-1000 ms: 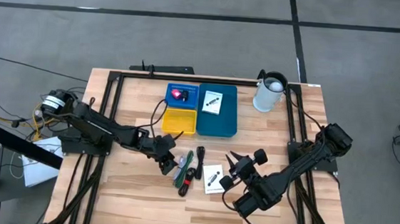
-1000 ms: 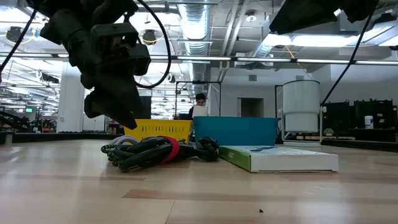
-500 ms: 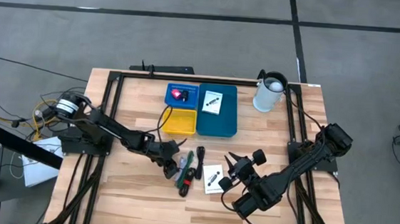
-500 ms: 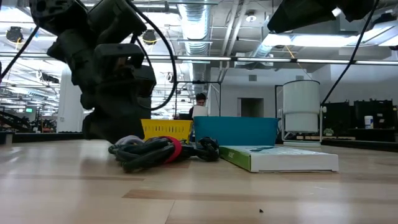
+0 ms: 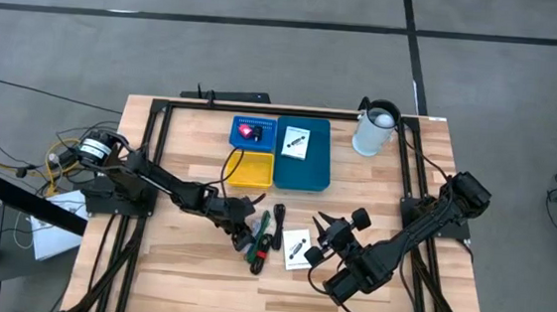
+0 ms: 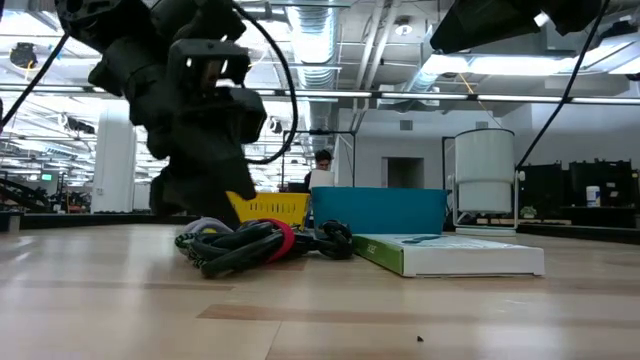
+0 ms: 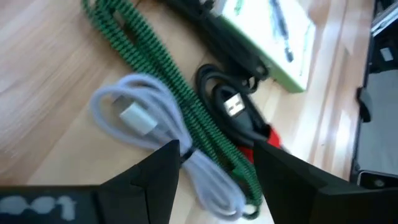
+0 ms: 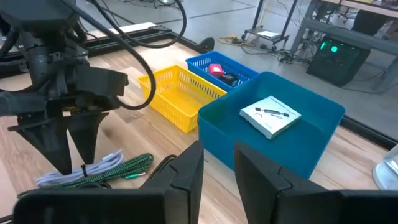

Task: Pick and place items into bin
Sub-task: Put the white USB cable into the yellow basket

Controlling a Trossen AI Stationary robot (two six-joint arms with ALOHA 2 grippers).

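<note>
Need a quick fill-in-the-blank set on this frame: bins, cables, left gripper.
1. The white box lies in the large ____ bin.
2. The left gripper stands open over the ____ cable.
3. The braided cable beside it is ____.
4. The yellow basket holds ____.

Missing: blue; white; green; nothing

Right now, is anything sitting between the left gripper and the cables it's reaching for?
Nothing visible does. The left gripper is open and down at the cable bundle, its fingers straddling the white cable and green braided cable. The boxed card lies just beyond the bundle, not in its way. The right gripper waits nearby.
</note>
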